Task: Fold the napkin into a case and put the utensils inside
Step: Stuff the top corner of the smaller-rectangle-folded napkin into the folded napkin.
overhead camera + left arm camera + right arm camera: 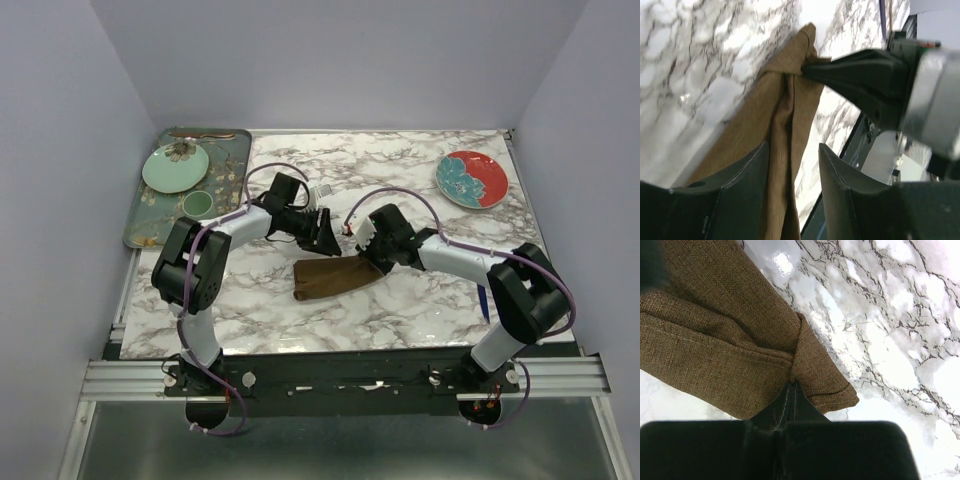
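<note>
Napkin: we've got the napkin (335,278) folded into a narrow brown strip. It lies flat on the marble bench (420,310), mid-bench, just ahead of both arms.
Long axis: it runs left to right across the bench at a slight tilt, with the right end farther from the arm bases than the left.
Ends: the left end is broad and squared off, and the right end bunches into a pinched corner.
Right jaws: the right gripper (792,387) is clamped tight on that right-hand corner, and the cloth puckers at the tips.
Left jaws: the left gripper (792,175) stands parted, both fingers above the far edge of the strip. A lengthwise fold runs along the strip, and the fingers are clear of the cloth.
Utensils: the blue-handled utensil (483,302) lies on the bench by the right arm, mostly hidden. The copper utensil (205,133) lies along the far rim of the tray (150,225). Both are well apart from the napkin.
Elsewhere: a green plate (175,167) and a cup (197,204) sit on the tray at far left, and a red plate (471,180) sits at far right.
</note>
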You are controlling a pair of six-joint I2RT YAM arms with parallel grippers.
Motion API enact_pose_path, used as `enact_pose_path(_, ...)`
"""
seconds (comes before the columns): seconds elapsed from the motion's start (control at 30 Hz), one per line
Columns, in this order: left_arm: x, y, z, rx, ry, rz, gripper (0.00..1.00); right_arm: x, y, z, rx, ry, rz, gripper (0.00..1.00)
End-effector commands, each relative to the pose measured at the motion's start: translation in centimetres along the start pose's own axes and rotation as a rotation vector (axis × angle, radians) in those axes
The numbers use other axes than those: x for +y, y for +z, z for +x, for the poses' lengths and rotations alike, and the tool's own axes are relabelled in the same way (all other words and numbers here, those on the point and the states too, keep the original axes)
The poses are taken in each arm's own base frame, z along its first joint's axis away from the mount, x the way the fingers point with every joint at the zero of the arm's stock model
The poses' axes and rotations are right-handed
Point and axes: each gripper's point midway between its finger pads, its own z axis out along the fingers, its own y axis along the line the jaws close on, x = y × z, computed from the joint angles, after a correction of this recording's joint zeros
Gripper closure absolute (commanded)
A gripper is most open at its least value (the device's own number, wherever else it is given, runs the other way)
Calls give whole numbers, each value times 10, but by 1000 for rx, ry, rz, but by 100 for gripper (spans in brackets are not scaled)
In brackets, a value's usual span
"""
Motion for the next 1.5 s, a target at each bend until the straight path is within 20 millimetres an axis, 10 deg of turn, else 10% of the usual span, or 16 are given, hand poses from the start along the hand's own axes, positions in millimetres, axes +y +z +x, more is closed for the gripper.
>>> enact_pose_path(0.0,-5,-21,38,90,32,18,44,4,3,15,74,-2,-12,99)
enact_pose_path(0.5,10,-2,51,150,69,-16,39,1,1,5,48,7,-6,99)
enact_pose_path(0.7,9,6,52,185,90,8,54,0,-1,3,42,8,-1,99)
enact_pose_path(0.93,-1,5,39,170,104,28,96,-2,-8,-10,-2,15,12,99)
enact_pose_path(1.47,40,24,20,227,36,-29,100,-10,-10,-23,-70,-15,48,99)
